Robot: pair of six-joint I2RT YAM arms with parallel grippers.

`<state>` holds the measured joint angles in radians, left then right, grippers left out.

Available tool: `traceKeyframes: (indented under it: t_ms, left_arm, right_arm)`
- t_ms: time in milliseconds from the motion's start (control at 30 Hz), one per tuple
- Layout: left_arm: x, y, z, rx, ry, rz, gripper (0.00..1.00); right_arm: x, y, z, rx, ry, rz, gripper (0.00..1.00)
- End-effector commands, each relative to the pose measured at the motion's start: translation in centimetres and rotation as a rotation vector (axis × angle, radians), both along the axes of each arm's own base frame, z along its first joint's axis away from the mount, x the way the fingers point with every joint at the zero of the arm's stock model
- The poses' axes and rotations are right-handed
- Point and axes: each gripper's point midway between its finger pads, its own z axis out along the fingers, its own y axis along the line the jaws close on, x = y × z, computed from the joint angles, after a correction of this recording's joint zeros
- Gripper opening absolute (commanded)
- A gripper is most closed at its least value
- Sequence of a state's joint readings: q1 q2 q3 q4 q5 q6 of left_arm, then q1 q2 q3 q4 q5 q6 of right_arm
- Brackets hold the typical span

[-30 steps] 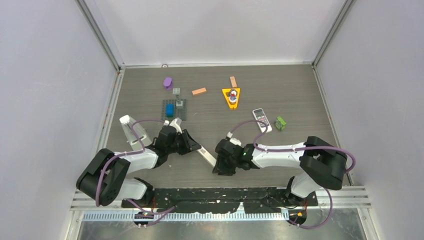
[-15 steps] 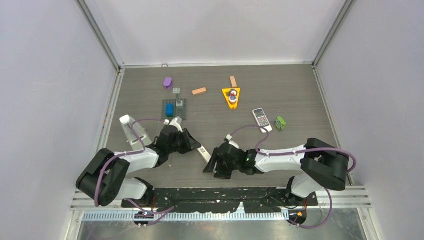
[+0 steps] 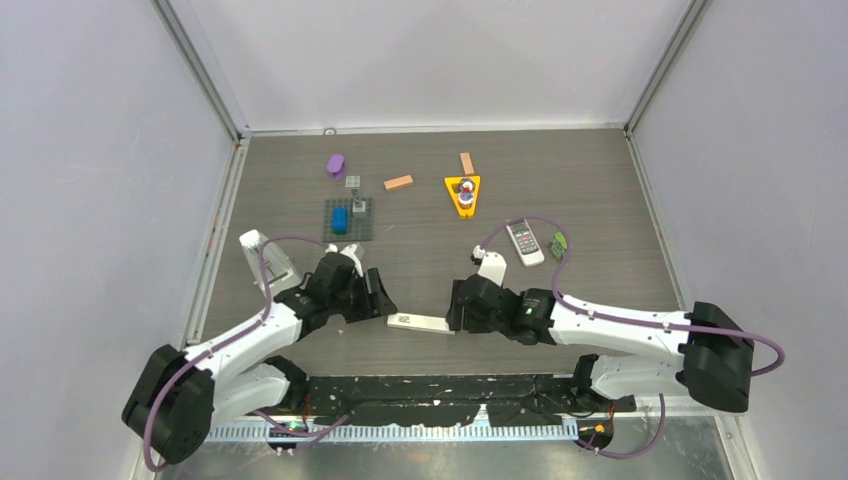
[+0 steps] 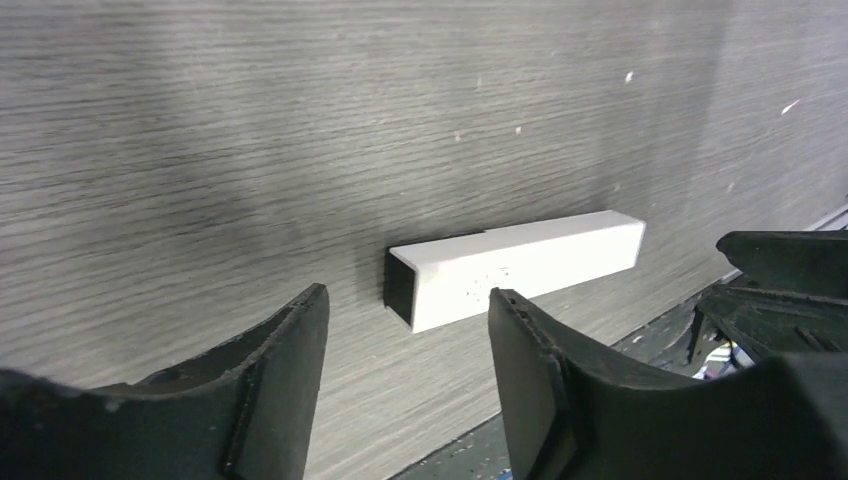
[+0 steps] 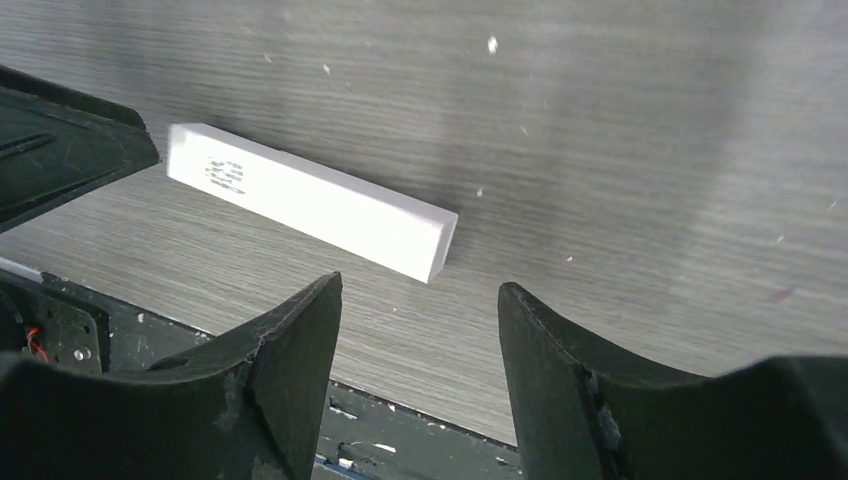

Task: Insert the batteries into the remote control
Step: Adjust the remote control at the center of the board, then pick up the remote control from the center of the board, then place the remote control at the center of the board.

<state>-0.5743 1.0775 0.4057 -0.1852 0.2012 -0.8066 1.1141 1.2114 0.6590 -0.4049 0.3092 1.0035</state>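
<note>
A long white box-shaped remote body (image 3: 420, 323) lies flat near the table's front edge, between my two grippers. Its dark open end faces the left gripper (image 3: 383, 303), which is open and empty just short of it. In the left wrist view the body (image 4: 520, 265) lies beyond the open gripper (image 4: 410, 390). My right gripper (image 3: 456, 306) is open and empty at the other end. The right wrist view shows the body (image 5: 310, 200) ahead of the gripper (image 5: 420, 370). A small white remote with buttons (image 3: 523, 241) lies further back on the right. I cannot make out any batteries.
A yellow triangular holder (image 3: 462, 205) with small coloured items sits mid-back. Two orange-brown blocks (image 3: 398, 182) (image 3: 466, 162), a purple piece (image 3: 335, 164), a grey plate (image 3: 362, 225) carrying a blue block, and a green item (image 3: 560, 242) lie around. The black base rail (image 3: 450, 388) runs close along the front.
The white body lay diagonally at the left gripper's tips; now it lies flat and level. Both grippers have opened wider and risen a little.
</note>
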Motion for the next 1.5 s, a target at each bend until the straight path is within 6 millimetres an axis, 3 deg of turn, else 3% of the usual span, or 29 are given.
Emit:
traceKeyframes:
  t_ms: [0,200,400,500,533,733,900,1200,1333,1367,1467]
  left_arm:
    - [1.2,0.6,3.3,0.038,-0.097,-0.009,0.64]
    - [2.0,2.4,6.1,0.097,-0.183,0.055,0.72]
    - [3.0,6.0,9.4,0.187,-0.282,0.218,0.78]
    - [3.1,7.4,11.3,0.205,-0.326,0.278,0.82]
    - [3.0,7.7,11.9,0.206,-0.339,0.290,0.83]
    - [2.5,8.8,15.3,0.191,-0.407,0.318,0.87]
    - [2.2,9.6,18.1,0.177,-0.473,0.332,0.88]
    - [1.8,10.0,19.8,0.180,-0.521,0.314,0.89]
    - [1.9,9.8,20.0,0.173,-0.530,0.303,0.89]
    - [1.9,9.7,20.1,0.170,-0.532,0.297,0.89]
    - [2.0,9.2,20.3,0.159,-0.537,0.277,0.89]
  right_arm:
    - [2.3,-0.6,3.6,-0.067,-0.163,0.087,0.64]
    - [2.4,1.3,4.3,-0.125,-0.226,0.335,0.66]
    - [2.2,4.7,5.0,-0.175,-0.326,0.724,0.90]
    - [2.3,5.7,4.1,-0.211,-0.330,0.856,0.94]
    - [1.5,6.2,3.8,-0.188,-0.303,0.913,0.94]
    - [0.9,6.7,0.2,-0.274,-0.201,1.149,0.92]
    - [1.5,6.6,-1.1,-0.322,-0.178,1.182,0.88]
    - [3.4,5.1,-2.9,-0.371,-0.107,1.075,0.42]
    - [6.9,3.0,-1.8,-0.391,-0.154,0.863,0.33]
    - [8.9,1.6,-1.0,-0.405,-0.173,0.753,0.31]
    - [11.8,-1.2,-0.1,-0.396,-0.189,0.563,0.30]
